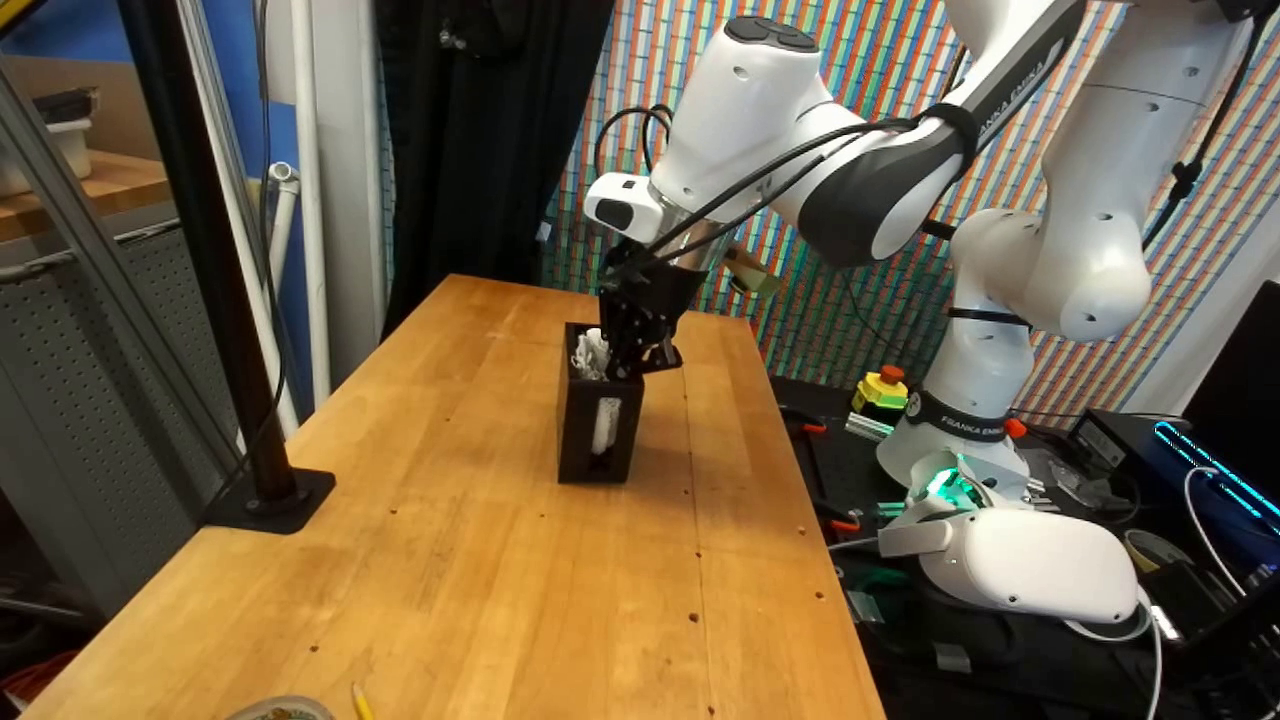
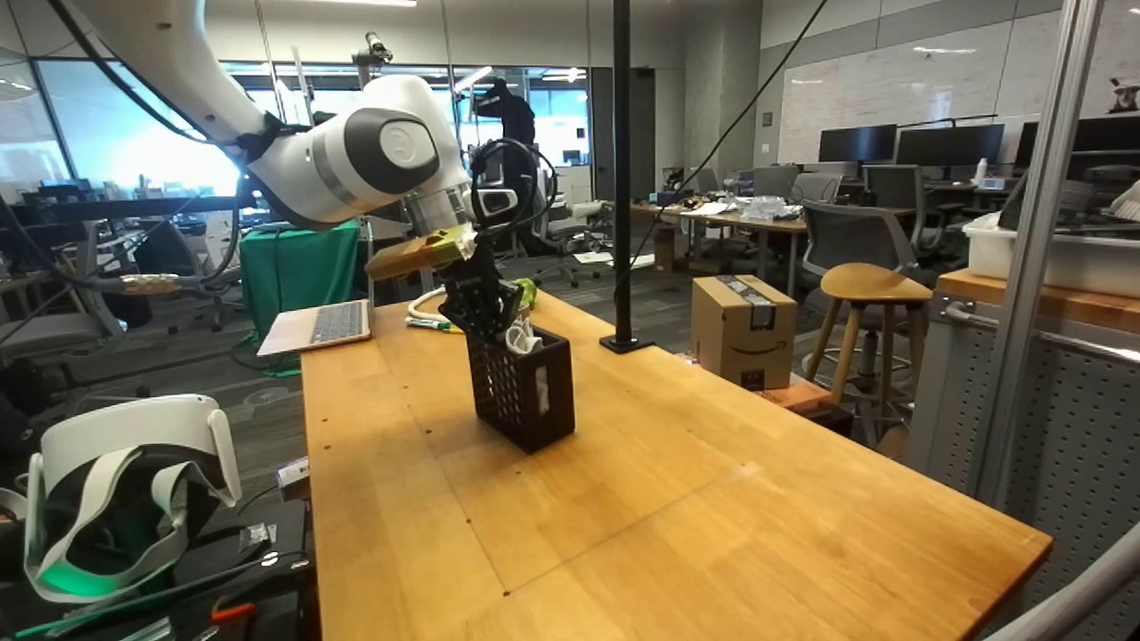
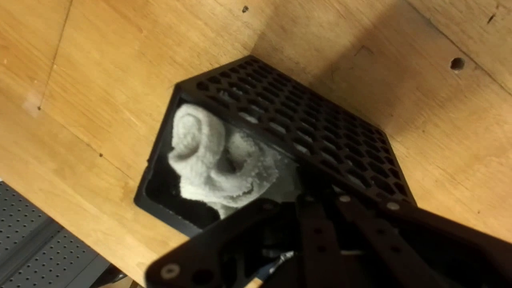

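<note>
Pincer [image 2: 492, 328] at black box [image 2: 532, 405] mouth — white cloth [image 3: 204, 168] inside

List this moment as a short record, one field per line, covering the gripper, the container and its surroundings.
gripper: black gripper, angled down at the container's open top; fingertips hidden, jaws shut
container: black rectangular box with a honeycomb-perforated side, opening upward
contents: bunched white fuzzy fabric
support: light-brown wooden tabletop
on tabletop edge: black upright post; pinkish laptop with a dark keyboard
beside tabletop: white VR headset
</note>
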### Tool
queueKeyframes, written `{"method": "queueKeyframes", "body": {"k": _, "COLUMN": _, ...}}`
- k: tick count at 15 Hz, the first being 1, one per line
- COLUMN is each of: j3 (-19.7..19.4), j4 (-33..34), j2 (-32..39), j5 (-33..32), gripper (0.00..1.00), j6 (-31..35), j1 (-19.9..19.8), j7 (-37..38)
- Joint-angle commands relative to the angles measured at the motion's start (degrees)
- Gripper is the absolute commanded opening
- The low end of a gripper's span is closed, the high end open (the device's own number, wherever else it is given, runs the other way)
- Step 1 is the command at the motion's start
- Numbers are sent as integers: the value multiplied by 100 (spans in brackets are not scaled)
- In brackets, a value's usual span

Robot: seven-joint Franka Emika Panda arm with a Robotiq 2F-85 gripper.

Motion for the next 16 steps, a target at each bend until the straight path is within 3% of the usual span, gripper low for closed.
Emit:
{"method": "queueKeyframes", "body": {"k": 1, "j3": -48, "j4": 246, "j2": 250, "j5": -17, "gripper": 5, "j6": -58, "j1": 4, "j7": 150}}
{"method": "queueKeyframes", "body": {"k": 16, "j3": -323, "j4": 769, "j2": 1097, "j5": 200, "gripper": 5, "j6": -388, "j1": -40, "j7": 117}}
